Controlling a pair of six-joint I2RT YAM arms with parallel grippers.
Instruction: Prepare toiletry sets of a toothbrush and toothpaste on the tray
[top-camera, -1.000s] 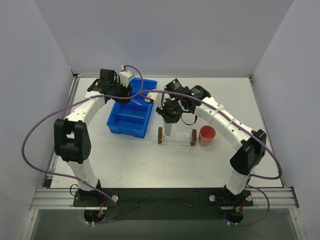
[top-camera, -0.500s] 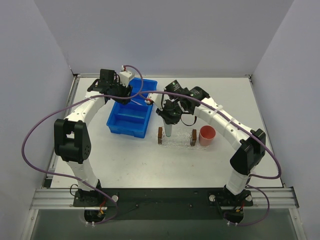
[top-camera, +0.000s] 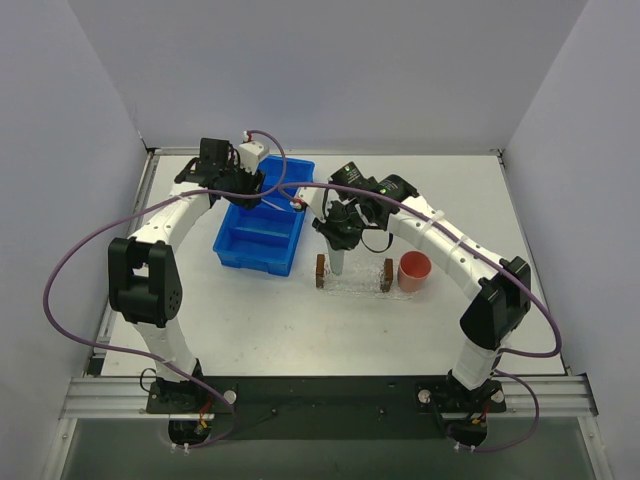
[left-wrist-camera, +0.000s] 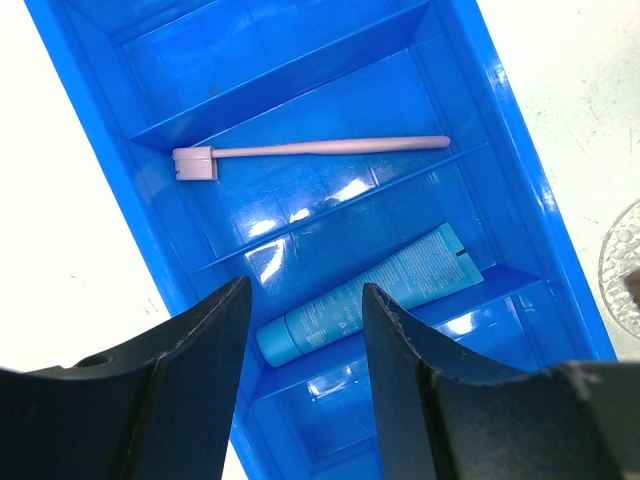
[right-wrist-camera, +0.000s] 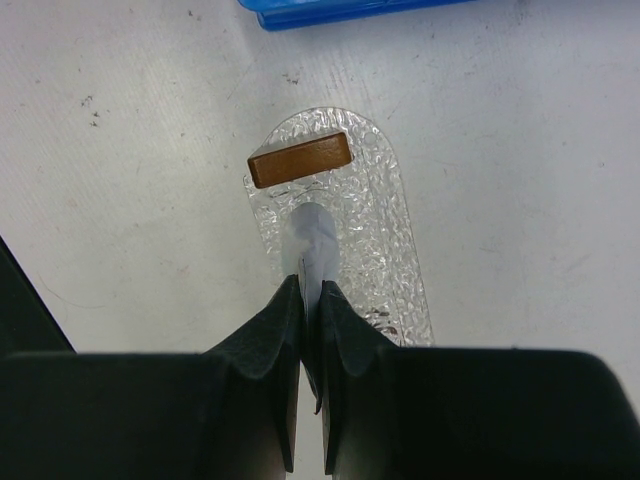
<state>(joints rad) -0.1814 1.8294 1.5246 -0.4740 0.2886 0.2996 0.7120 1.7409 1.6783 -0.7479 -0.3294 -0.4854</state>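
The clear glittery tray (top-camera: 352, 279) with a brown block (right-wrist-camera: 300, 160) at each short end lies on the table; it also shows in the right wrist view (right-wrist-camera: 385, 230). My right gripper (right-wrist-camera: 311, 290) is shut on the pale grey-blue toothpaste tube (right-wrist-camera: 313, 243), holding it upright just above the tray; the gripper shows from above too (top-camera: 339, 243). My left gripper (left-wrist-camera: 300, 300) is open over the blue bin (left-wrist-camera: 520, 200). In the bin lie the pink-lilac toothbrush (left-wrist-camera: 310, 150) and the brighter blue toothpaste tube (left-wrist-camera: 375, 290).
A round pink cup (top-camera: 414, 270) stands just right of the tray. The blue compartmented bin (top-camera: 262, 215) sits left of the tray. Purple cables arc over both arms. White walls close in the table on three sides.
My right gripper has stayed in place with the grey-blue tube. The left arm has not moved.
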